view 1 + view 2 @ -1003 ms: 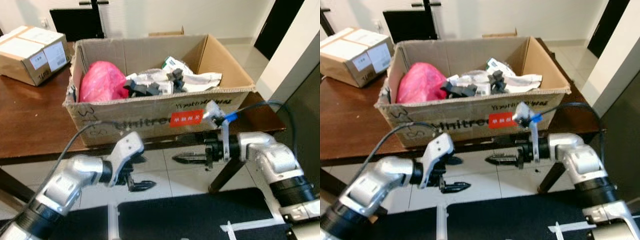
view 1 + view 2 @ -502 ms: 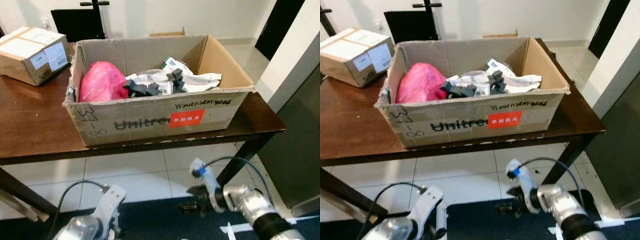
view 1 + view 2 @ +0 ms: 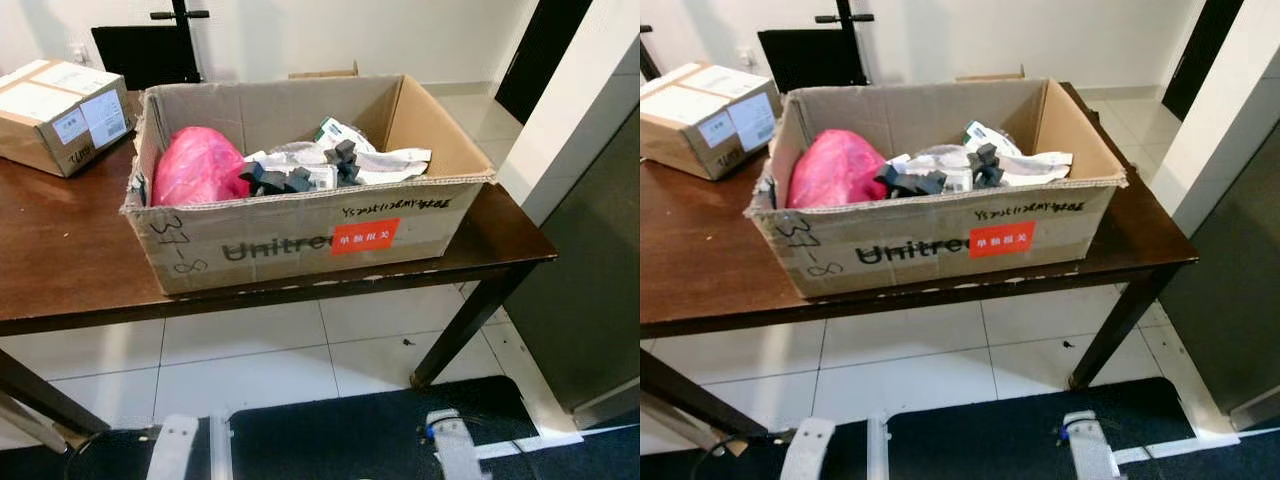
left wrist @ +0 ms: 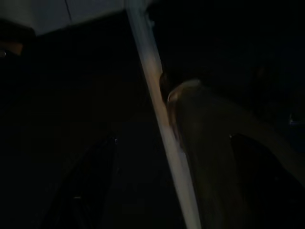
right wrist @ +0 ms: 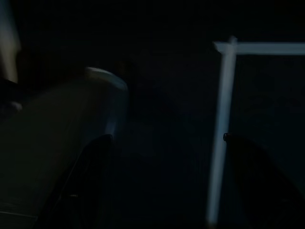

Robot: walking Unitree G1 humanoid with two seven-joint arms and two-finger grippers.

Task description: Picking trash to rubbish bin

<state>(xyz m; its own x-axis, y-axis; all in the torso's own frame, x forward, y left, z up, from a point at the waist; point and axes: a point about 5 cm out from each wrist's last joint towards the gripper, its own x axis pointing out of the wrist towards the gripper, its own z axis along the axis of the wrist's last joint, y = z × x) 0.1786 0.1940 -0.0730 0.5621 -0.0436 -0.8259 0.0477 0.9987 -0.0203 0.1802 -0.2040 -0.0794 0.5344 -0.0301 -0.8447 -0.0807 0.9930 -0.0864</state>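
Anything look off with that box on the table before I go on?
The cardboard box sits near the front edge of the brown table, heaped with trash: a pink bag, white wrappers and black pieces. Its left front corner is ragged and torn. Nothing has spilled onto the table or floor.

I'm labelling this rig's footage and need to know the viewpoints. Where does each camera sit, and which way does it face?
Left eye view: on the head, looking forward and down at the cardboard box of trash on the wooden table; silver arm parts at the bottom edge.
Right eye view: its stereo twin, same box, pink bag and smaller sealed box.
Left wrist view: on the left wrist, very dark; black fingers over a pale stripe.
Right wrist view: on the right wrist, equally dark; fingers, pale lines.
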